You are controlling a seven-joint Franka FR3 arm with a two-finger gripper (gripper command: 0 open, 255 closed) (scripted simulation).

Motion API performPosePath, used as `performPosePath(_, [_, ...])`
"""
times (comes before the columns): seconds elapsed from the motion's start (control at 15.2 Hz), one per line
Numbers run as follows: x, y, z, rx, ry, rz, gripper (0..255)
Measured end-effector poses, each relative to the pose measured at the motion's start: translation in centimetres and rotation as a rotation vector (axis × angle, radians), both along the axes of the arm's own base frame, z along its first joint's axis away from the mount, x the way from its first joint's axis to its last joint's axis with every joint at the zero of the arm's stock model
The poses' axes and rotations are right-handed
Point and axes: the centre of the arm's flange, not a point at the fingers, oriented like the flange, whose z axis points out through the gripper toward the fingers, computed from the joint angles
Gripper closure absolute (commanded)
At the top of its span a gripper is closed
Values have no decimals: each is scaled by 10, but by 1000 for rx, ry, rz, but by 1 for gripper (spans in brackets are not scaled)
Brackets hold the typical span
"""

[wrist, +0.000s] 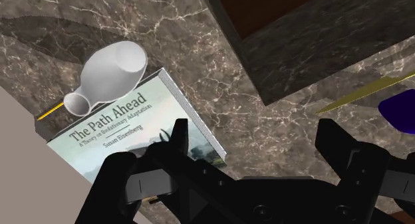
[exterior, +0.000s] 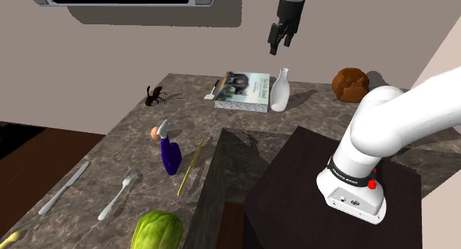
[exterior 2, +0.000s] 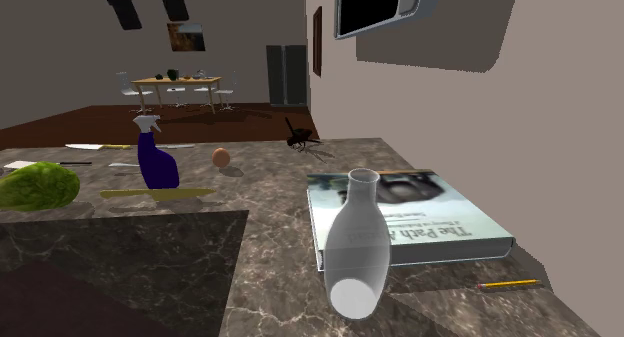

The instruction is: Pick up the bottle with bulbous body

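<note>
While claw (exterior: 279, 44) hangs open well clear of white bottle (exterior: 279, 92) | wrist view — book (wrist: 126, 129) title "The Path Ahead"

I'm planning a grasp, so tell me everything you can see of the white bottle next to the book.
The bottle is plain white, material unclear: a bulbous body tapering to a slim neck with a flared, open mouth. It stands upright on the dark marbled counter, close beside the book; whether they touch cannot be told. The open gripper hangs above it, apart.
</note>
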Motion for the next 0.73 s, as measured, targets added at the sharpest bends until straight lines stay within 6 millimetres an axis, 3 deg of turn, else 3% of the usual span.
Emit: performPosePath(0.73, [25, -124, -82, 27, 7, -5, 0])
